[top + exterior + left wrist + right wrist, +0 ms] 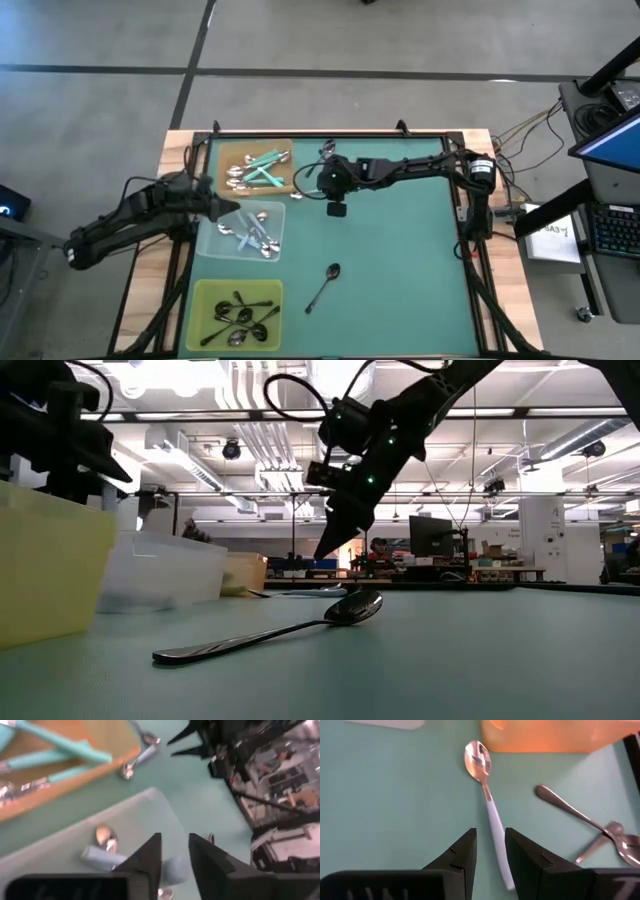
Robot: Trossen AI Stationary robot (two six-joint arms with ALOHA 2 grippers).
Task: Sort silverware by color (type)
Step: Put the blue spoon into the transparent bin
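Note:
My right gripper is open and hovers above the mat beside the orange tray's right edge. A pale-blue-handled spoon lies flat on the mat below it, and its handle runs under the gap between the fingers. The low view shows the fingertips off the table. My left gripper is open over the clear tray, where pale blue spoons lie. Teal spoons lie in the orange tray and black spoons in the yellow-green tray. One dark spoon lies alone on the mat.
Two all-metal spoons lie crossed on the mat close to the orange tray's far right corner. The three trays stand in a column along the mat's left side. The mat's middle and right hold only the lone dark spoon, the pale-blue-handled spoon and the crossed pair.

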